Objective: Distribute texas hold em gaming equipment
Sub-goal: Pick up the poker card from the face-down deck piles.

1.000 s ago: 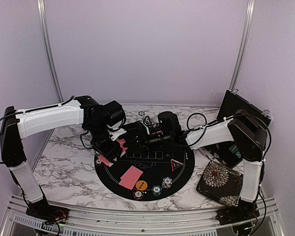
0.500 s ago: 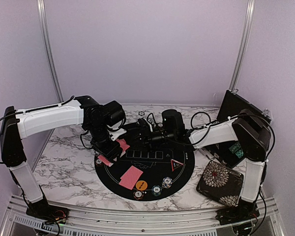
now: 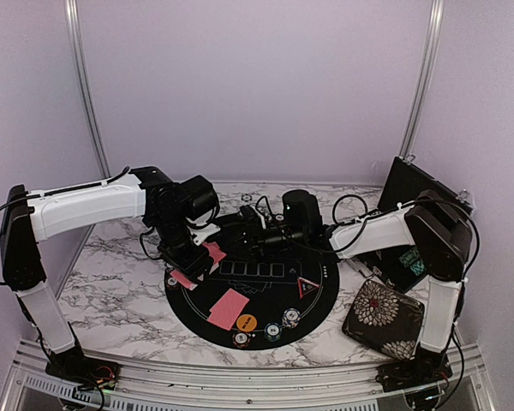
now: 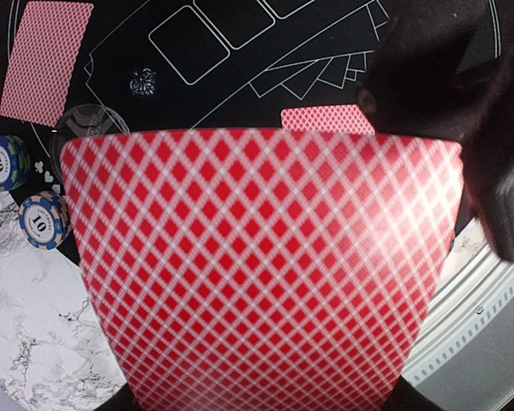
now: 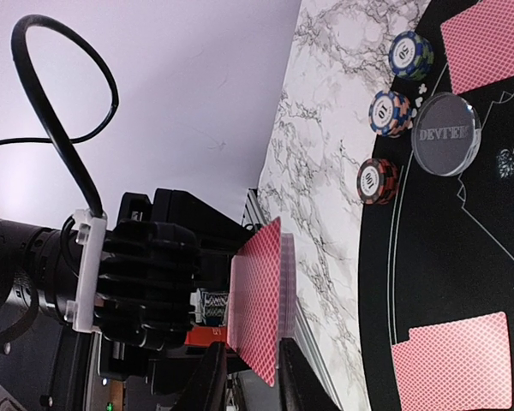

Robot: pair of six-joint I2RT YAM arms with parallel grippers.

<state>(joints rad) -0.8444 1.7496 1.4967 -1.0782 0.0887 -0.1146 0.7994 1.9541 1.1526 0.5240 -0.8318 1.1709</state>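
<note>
— Marbled counter (image 3: 111,274) under lilac walls, with a round black mat (image 3: 197,300) at centre. Report the end effectors first.

— Noted: the left end effector (image 3: 194,259) is clamped on the pink-red-backed deck (image 4: 257,265), held above the mat's left side. The right end effector (image 5: 253,385) is held short of the deck, its fingers around no card.

— Handling assessment?

— In my judgement the cards are very light, thin, flexible and slick-faced. One should slide off its neighbours readily, and two may come away together. Best hold is at a short edge or corner, pinched across the faces and drawn in the card's own plane so it does not buckle.

— And beyond them?

— On the mat lie dealt cards (image 5: 450,360), face down. At its rim stand striped chip stacks (image 5: 409,53) beside a clear dealer button (image 5: 445,133). I judge the chips rigid, heavier and apt to topple if nudged, so take them by the rims. A floral pouch (image 3: 384,317) and a black case (image 3: 415,193) stand at the counter's right, close together.
</note>
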